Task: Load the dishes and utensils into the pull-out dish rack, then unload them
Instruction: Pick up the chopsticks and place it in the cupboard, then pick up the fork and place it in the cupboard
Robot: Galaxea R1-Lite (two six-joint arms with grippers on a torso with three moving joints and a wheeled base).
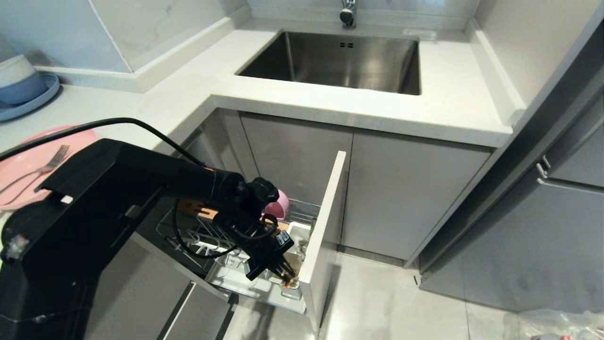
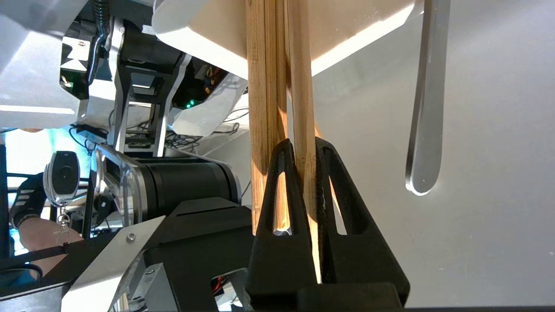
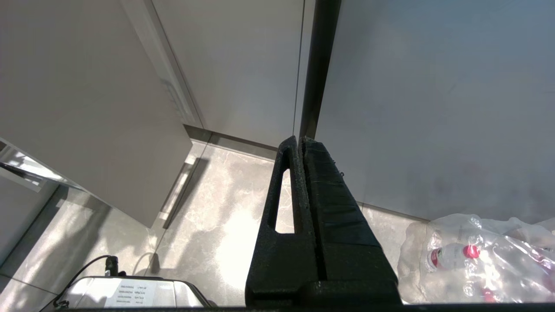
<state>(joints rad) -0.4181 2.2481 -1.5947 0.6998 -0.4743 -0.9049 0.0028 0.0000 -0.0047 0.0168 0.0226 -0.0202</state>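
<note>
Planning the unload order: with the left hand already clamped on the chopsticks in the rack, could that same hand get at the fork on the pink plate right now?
Probably not: the left hand is shut on the chopsticks down in the pull-out dish rack, while the fork lies on the pink plate up on the counter.

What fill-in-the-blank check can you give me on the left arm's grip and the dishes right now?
1. The left gripper is shut on the ____.
2. The pink bowl sits in the pull-out dish ____.
3. A fork lies on the pink ____ on the counter.

Missing words: chopsticks; rack; plate
</note>
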